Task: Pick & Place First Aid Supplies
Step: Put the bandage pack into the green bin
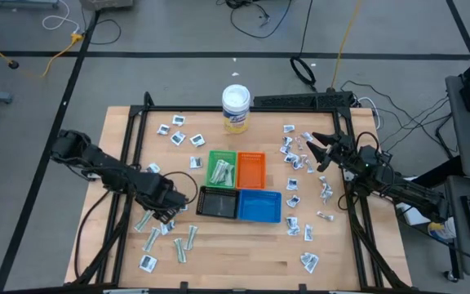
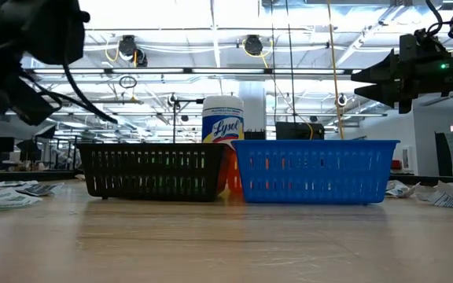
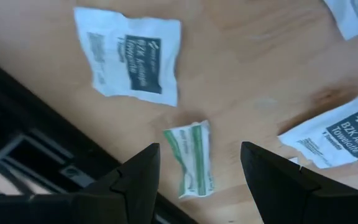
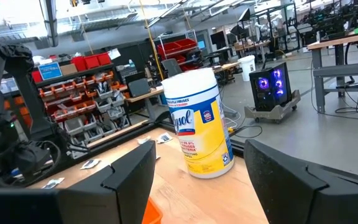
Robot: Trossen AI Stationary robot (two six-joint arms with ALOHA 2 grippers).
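The left gripper (image 3: 194, 180) hangs low over the worktop (image 1: 243, 257) on the left side, beside the black tray (image 1: 217, 202). Its jaws are partly open and empty. A slim green-printed strip (image 3: 190, 158) lies flat directly between them, its long axis running along the gap, untouched. White packets (image 3: 129, 53) lie close by. The right gripper (image 1: 323, 152), raised on the right, is also open and empty.

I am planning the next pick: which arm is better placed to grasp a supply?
Left. The left gripper hangs open directly over a green-striped wrapped strip; the right gripper is raised, facing the Lysol tub.
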